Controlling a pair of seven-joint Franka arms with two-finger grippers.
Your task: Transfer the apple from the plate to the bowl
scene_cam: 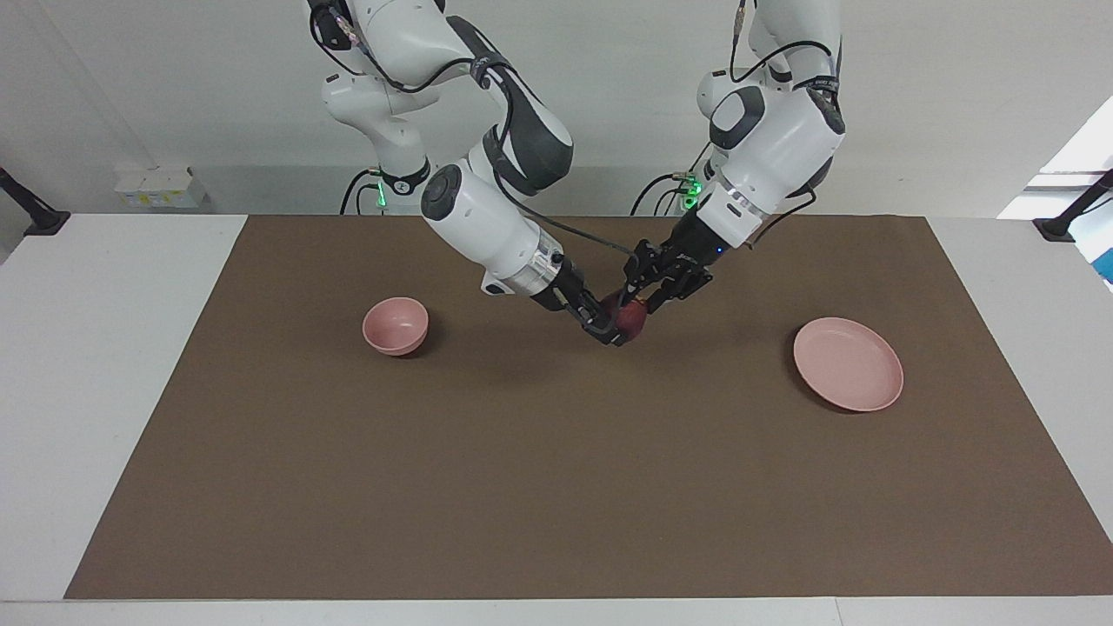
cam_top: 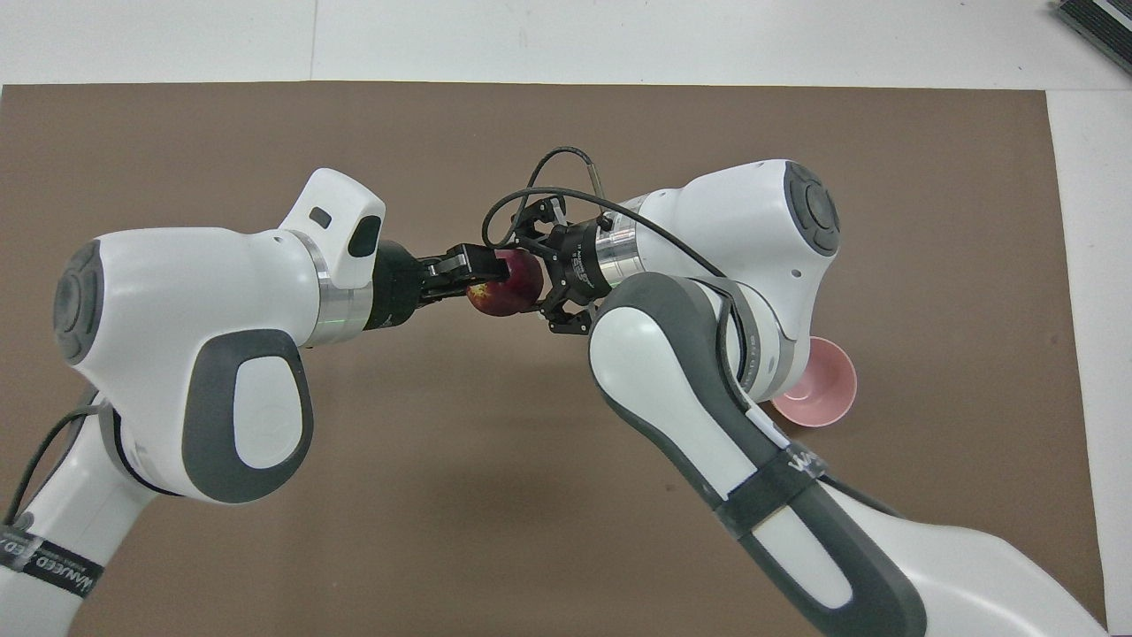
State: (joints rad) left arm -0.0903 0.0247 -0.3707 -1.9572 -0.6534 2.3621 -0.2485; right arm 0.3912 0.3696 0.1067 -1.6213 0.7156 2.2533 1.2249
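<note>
Facing view, left end effector gripping apple (scene_cam: 631,320) midair, right closing around it

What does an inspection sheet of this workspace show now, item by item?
Surface: brown mat on a white table.
Job's things: apple held in the air over the mat's middle, in the left hand; plate bare, toward the left arm's end; bowl toward the right arm's end.
Clutter: nothing seen.
Hands: left hand and right hand meet at the apple.
Cables: black cable loops at the right wrist.
Surroundings: white wall; white box.
</note>
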